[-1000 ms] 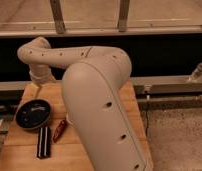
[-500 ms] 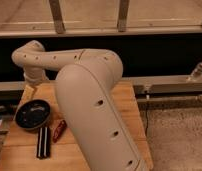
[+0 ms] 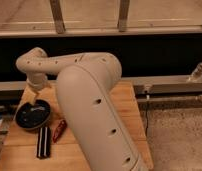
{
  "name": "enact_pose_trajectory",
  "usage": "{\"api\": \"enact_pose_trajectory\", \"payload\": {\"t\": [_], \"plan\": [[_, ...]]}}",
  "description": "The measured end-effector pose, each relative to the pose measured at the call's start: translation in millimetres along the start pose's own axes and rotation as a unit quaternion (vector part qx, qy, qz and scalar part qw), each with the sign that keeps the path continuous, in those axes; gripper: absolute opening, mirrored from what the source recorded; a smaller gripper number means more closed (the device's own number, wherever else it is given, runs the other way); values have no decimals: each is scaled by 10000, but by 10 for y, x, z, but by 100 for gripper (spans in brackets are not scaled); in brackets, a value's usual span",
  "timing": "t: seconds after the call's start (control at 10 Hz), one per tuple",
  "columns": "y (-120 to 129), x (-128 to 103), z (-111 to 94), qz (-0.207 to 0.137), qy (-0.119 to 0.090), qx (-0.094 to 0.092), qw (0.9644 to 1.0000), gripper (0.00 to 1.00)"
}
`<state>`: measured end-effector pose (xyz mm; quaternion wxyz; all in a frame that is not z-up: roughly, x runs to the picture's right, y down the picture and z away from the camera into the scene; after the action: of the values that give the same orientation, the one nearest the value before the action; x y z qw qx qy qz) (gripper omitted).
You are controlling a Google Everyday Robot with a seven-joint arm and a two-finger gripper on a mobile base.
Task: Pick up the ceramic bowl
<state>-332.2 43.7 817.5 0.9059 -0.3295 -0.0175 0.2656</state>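
Observation:
The ceramic bowl (image 3: 30, 116) is round, shallow and glossy black with pale specks inside. It sits near the left edge of the wooden table (image 3: 129, 102). My gripper (image 3: 38, 100) hangs from the white arm (image 3: 89, 95) some way above the bowl's far rim, not yet at it. The bulky arm fills the middle of the view and hides much of the table behind it.
A black rectangular object (image 3: 42, 142) lies in front of the bowl, with a small red object (image 3: 59, 130) beside it to the right. A dark wall with a metal rail (image 3: 169, 82) runs behind the table. Speckled floor (image 3: 179, 135) lies to the right.
The arm has swung further left and the wrist has come down, bringing the gripper closer over the bowl's far rim. The bowl and the other objects have not moved.

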Motion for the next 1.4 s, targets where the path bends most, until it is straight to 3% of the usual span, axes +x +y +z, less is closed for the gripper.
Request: {"api": "enact_pose_trajectory", "payload": {"t": [0.5,0.8,1.0,1.4], "plan": [[82,193,891,136,87,-830,9964,77],[-7,324,1084,349,126,-1067,9936,73],[54,309,1083,326,138,-1095,9934,54],[110,277,963,285,146,-968,9948,16]]}}
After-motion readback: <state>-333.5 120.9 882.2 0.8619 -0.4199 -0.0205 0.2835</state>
